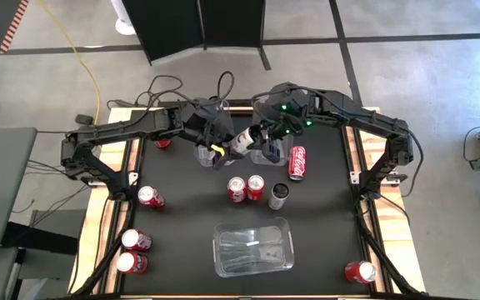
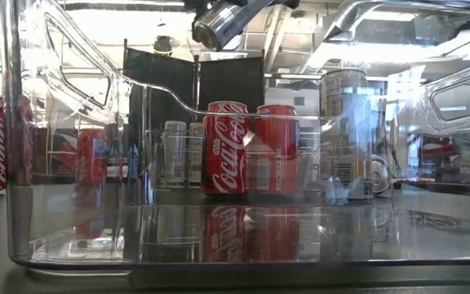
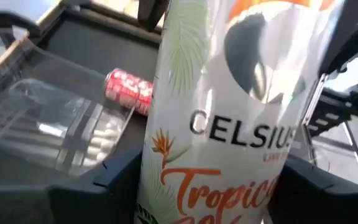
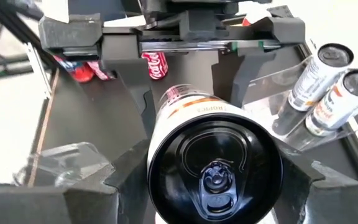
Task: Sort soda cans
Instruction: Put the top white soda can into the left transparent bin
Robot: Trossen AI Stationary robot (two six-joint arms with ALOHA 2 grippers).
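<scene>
Soda cans (image 1: 247, 189) dot black table (image 1: 323, 225) over grey floor (image 1: 440, 75)

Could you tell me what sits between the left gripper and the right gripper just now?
A white Celsius can, held in the air between the left gripper and the right gripper; only the left grips it, as the high view and both wrist views show.

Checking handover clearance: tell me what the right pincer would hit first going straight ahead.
Probably the Celsius can, facing it head-on in the left pincer's grip; depth is unclear.
</scene>
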